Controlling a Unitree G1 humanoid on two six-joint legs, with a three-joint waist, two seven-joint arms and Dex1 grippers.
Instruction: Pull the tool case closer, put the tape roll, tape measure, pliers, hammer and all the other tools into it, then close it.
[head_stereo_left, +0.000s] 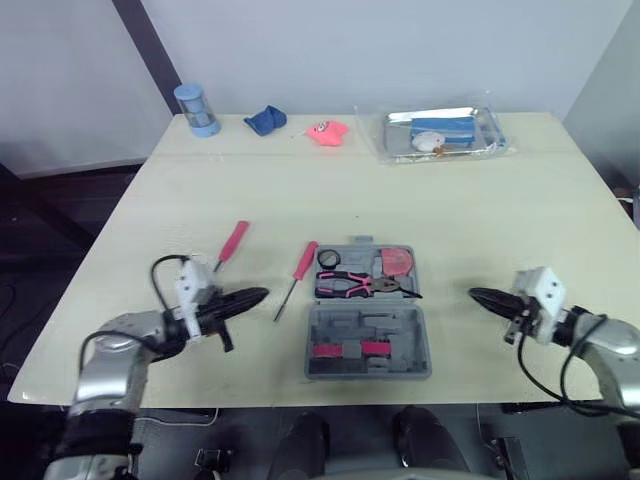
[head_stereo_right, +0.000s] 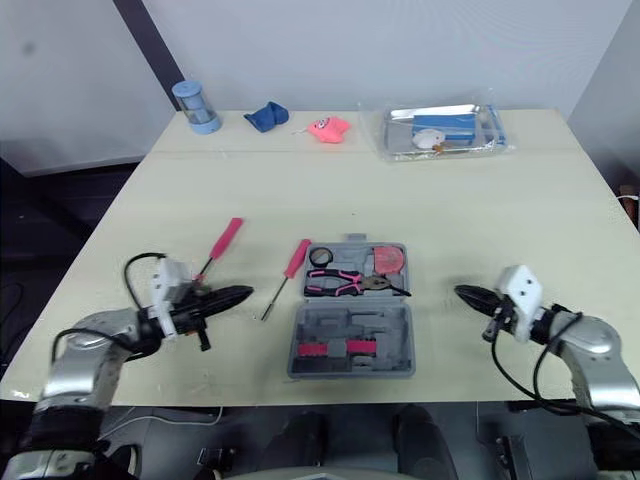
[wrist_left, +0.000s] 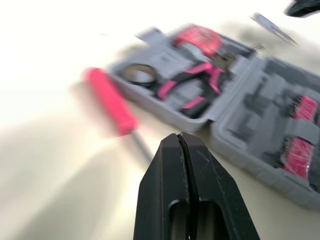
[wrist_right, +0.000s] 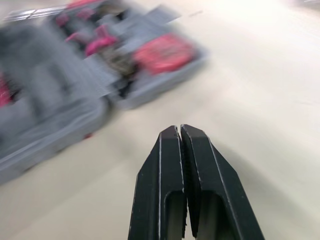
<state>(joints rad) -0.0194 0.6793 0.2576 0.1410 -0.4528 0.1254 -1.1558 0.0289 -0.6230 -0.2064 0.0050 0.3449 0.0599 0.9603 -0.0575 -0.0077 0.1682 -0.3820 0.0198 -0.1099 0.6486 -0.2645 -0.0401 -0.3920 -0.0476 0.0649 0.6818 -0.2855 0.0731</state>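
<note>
The grey tool case lies open near the table's front edge. Its far half holds pink-handled pliers, a dark tape roll and a red tape measure; the near half carries pink inserts. Two pink-handled screwdrivers lie to the left: one beside the case, one farther left. My left gripper is shut and empty, pointing at the nearer screwdriver. My right gripper is shut and empty, right of the case.
At the table's far edge stand a blue cylinder, a blue cloth, a pink toy and a clear tray with blue items. The table's front edge runs just under the case.
</note>
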